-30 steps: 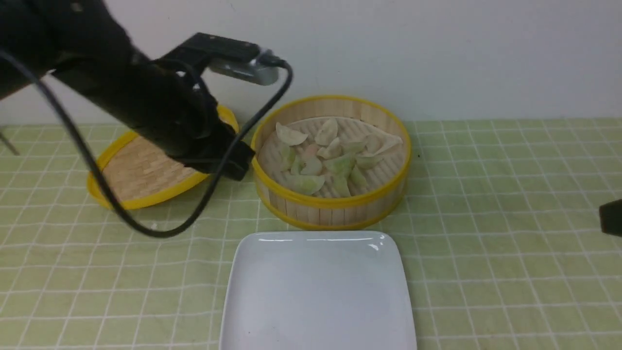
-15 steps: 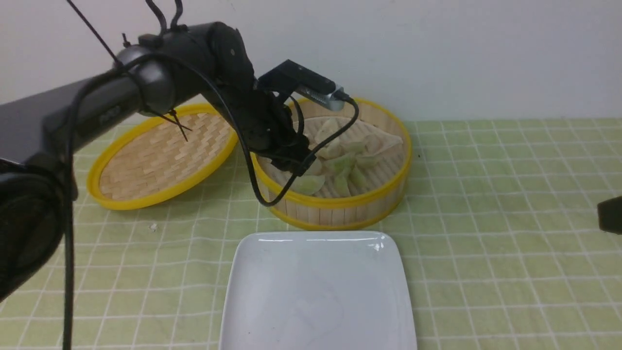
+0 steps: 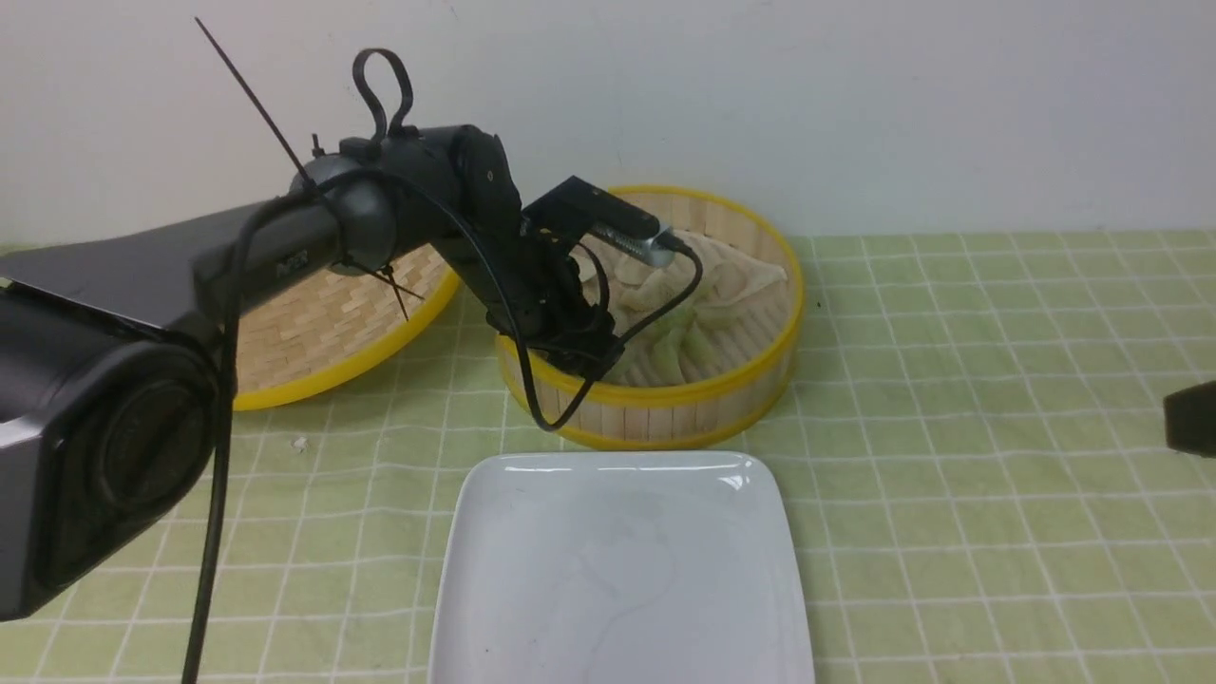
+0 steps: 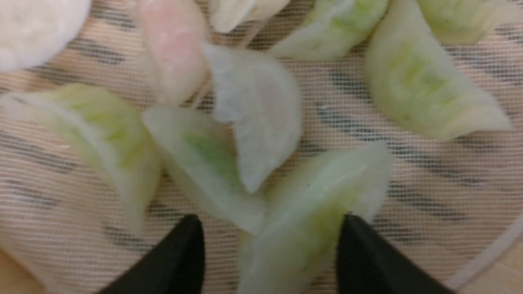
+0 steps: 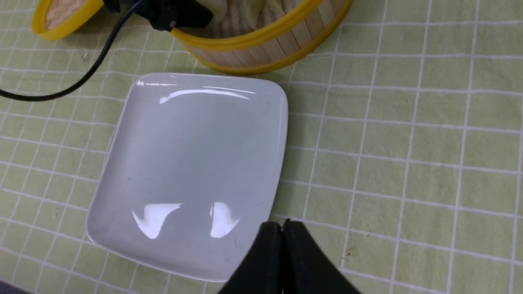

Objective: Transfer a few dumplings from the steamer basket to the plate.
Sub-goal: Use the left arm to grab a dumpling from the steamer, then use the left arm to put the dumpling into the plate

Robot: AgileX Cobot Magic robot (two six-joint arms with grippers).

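Observation:
The steamer basket point(image 3: 665, 394) stands at the middle back and holds several pale greenish dumplings point(image 3: 679, 342) on a mesh liner. My left gripper point(image 3: 594, 351) reaches down inside the basket at its front left. In the left wrist view it point(image 4: 269, 222) is open, with one black fingertip on each side of one dumpling point(image 4: 314, 200), not closed on it. The white plate point(image 3: 622, 560) lies empty in front of the basket. My right gripper point(image 5: 282, 223) is shut and empty, high over the cloth well to the right of the plate; only its tip point(image 3: 1192, 423) shows in the front view.
A flat woven yellow-rimmed lid point(image 3: 323, 323) leans on the table left of the basket, behind my left arm. A black cable point(image 3: 541, 399) hangs from the left wrist over the basket's front rim. A green checked cloth point(image 3: 950, 475) covers the table. A white wall is close behind.
My left arm has swung right from over the lid and dropped into the basket, its open jaws now around a dumpling. The right gripper has stayed put.

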